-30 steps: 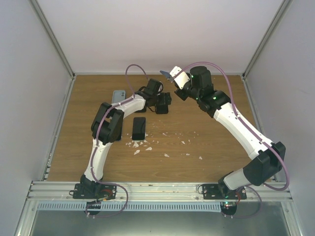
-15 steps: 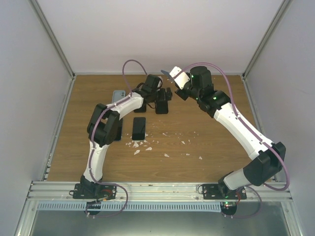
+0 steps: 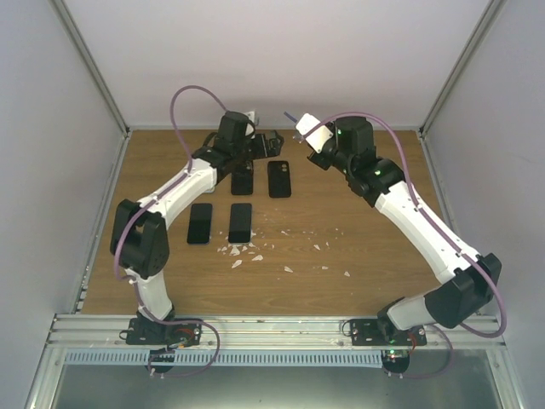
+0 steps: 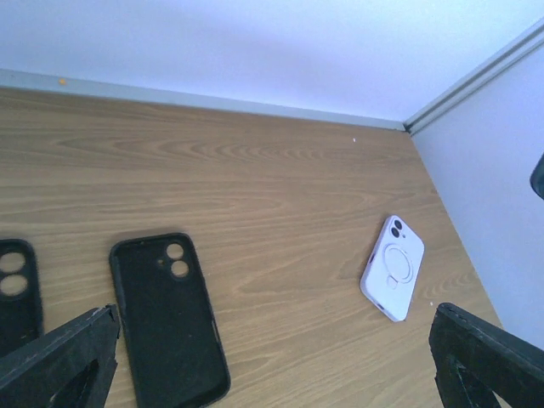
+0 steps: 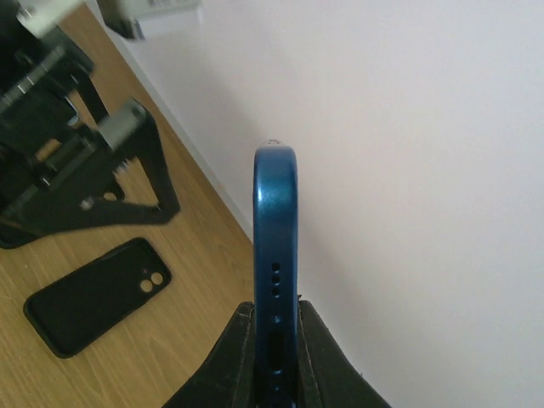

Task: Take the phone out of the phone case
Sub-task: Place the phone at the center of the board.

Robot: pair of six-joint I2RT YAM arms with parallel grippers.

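Near side of the black case (image 3: 279, 179): white crumbs (image 3: 247, 252) on the table (image 3: 358, 221), and two dark phones (image 3: 240, 222) lying flat, nearer than the case and to its left. The case itself lies flat, open side up and empty. A second black case (image 3: 242, 182) is just left of it, partly under the left arm. Left gripper (image 4: 274, 348) hovers above and just beyond the case, fingers (image 4: 59, 357) spread wide, holding nothing. A white case (image 4: 391, 268) lies flat, back up, well apart from the black case. Right gripper (image 5: 274, 319) is beyond the case, raised off the table by the back wall, fingers clamped on the blue phone (image 5: 275, 221), which is held edge-on and out of any case.
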